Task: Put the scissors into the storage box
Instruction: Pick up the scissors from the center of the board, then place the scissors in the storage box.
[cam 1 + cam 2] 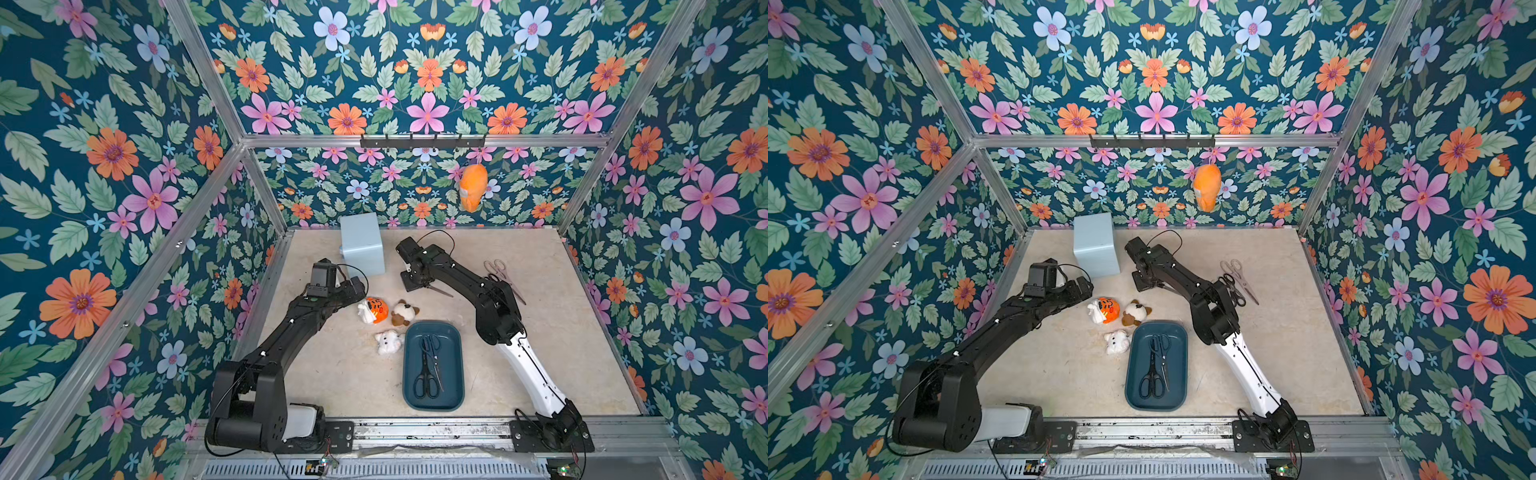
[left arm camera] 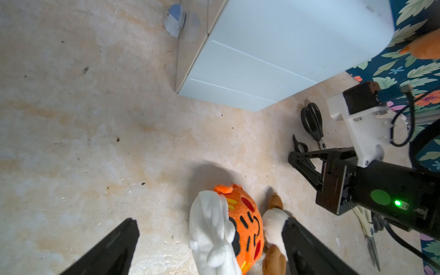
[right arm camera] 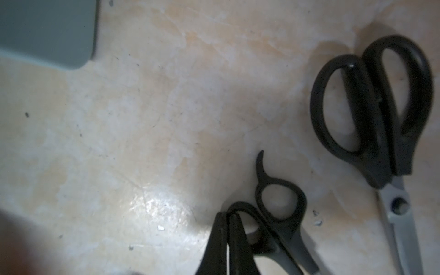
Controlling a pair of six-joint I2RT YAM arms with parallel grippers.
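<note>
The right tool [image 3: 227, 215] is clamping shut on one handle loop of a black-handled pair [image 3: 289, 228] of scissors near the pale blue box [image 1: 361, 245], with a larger black pair [image 3: 371, 107] lying just beside it on the counter [image 1: 561, 332]. The left tool [image 2: 210, 221] is hovering, fingers apart, over an orange plush toy [image 2: 242, 219]. Two more pairs [image 1: 428, 361] are lying lengthwise inside the storage box [image 1: 453, 374], while a pale-handled pair [image 1: 496, 268] is lying beyond the right arm.
</note>
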